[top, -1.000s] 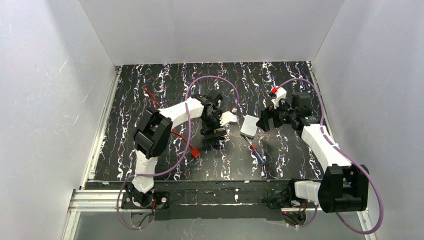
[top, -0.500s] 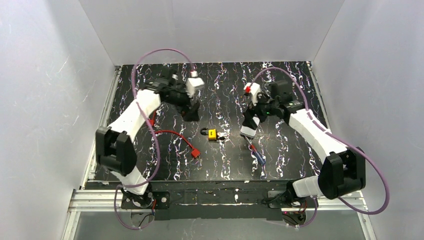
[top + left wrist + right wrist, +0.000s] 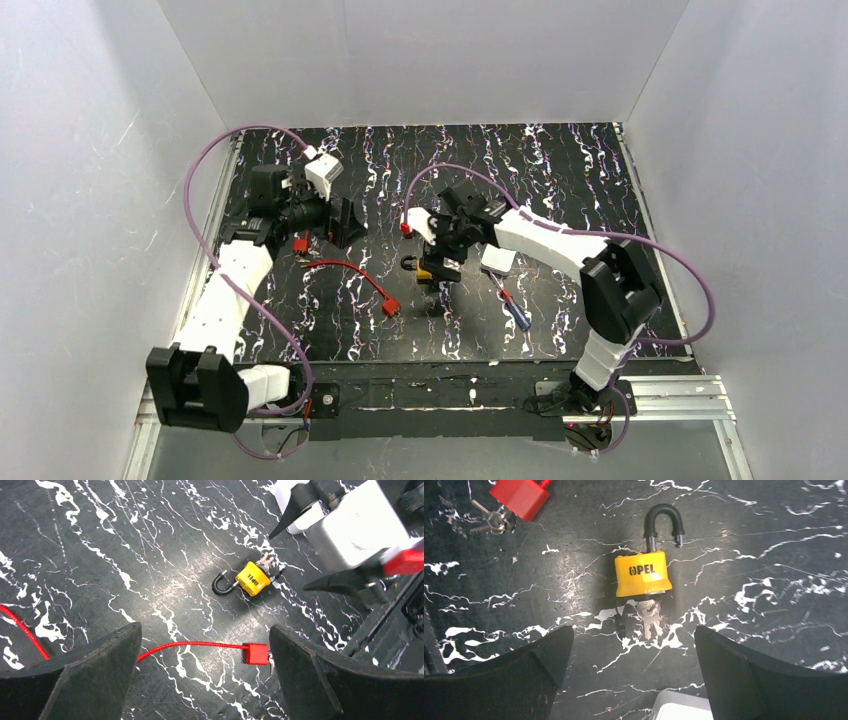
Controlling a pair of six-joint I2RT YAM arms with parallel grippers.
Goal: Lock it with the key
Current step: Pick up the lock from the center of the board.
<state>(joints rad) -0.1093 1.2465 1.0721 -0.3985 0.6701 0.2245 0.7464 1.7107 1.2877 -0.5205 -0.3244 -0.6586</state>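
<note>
Your right gripper hovers wide open over the yellow OPEL padlock, which lies flat mid-table with its shackle sprung and the key inserted, likely lined up to pinch the key. Your left gripper, open too, waits well apart.

Right tool hovers, jaws spread, over the yellow padlock mid-counter. Left tool hangs toward the far left corner, jaws apart, near the red cable.

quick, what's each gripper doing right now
left gripper: open, holding nothing
right gripper: open, holding nothing, over the yellow padlock
</note>
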